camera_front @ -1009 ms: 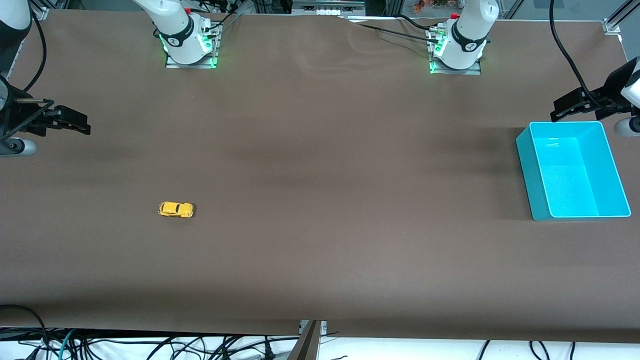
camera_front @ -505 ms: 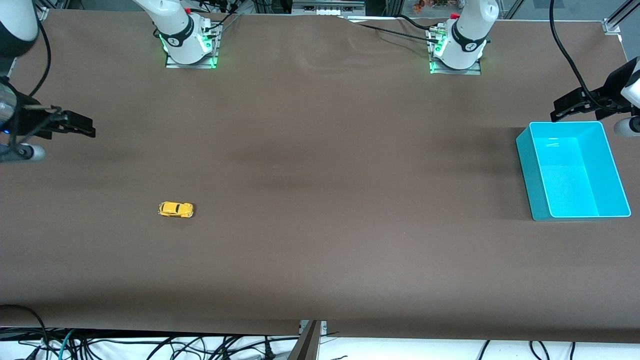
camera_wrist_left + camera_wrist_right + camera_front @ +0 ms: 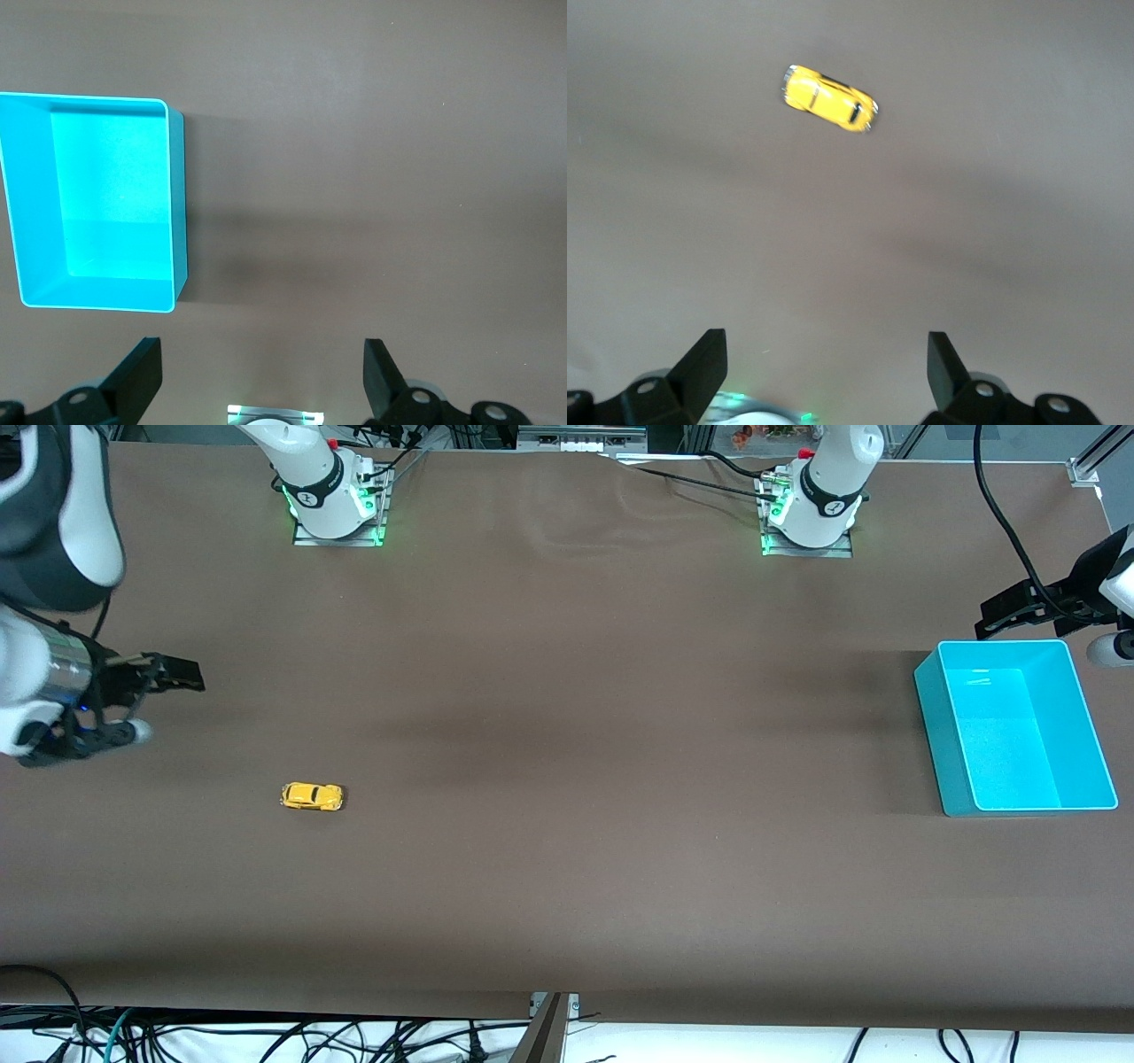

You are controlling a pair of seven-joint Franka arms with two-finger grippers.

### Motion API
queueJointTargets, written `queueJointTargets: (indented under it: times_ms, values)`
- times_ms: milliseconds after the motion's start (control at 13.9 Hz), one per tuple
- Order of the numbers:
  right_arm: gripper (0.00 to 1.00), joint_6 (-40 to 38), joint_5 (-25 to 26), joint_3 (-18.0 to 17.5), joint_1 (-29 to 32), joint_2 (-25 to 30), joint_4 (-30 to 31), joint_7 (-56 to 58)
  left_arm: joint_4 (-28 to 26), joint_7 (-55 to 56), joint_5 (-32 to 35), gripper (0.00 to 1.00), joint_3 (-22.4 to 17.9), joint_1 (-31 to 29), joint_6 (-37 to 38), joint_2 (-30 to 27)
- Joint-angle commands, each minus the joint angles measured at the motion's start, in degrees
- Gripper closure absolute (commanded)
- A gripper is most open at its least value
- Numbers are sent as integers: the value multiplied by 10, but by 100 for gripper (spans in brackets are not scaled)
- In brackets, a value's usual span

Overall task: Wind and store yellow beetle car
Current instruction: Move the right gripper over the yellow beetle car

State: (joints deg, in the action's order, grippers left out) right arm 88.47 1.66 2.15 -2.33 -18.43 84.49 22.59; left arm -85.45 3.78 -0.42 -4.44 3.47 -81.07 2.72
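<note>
Yellow beetle car (image 3: 312,796) is the smallest item out, so it comes last in the size order. Brown table (image 3: 567,779) covers nearly the whole front view. Teal bin (image 3: 1015,726) is the landmark: it sits upright at the left arm's end of the table, open side up, nothing visible in it.

Left gripper (image 3: 1005,614) hangs in the air just beside the bin's edge that faces the arm bases, fingers spread wide apart, holding nothing. Left wrist view shows the same bin (image 3: 93,202) and bare tabletop between the two dark fingertips (image 3: 142,376). That arm waits.

Right gripper (image 3: 173,680) is well apart from the bin, over the right arm's end of the table, fingers also spread wide apart and empty.

The car stands on its wheels on the table, well apart from the bin, toward the right arm's end, somewhat nearer the front camera than the bin's middle. Nothing touches it. Right wrist view has the car (image 3: 829,98) on open tabletop, clear of the fingertips (image 3: 707,365).
</note>
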Motion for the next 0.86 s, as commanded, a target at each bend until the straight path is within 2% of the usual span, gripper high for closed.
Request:
queueJointTargets:
  times_ms: [0,360,793]
  values:
    - [0,59,8,-7,2,-20,27,94,18,-3,16,0,0,2,14,6]
    - [0,154,8,-8,-2,-67,57,272,18,-3,16,0,0,2,13,6]
    - [0,378,8,-9,-11,-62,189,475,18,-3,16,0,0,2,13,6]
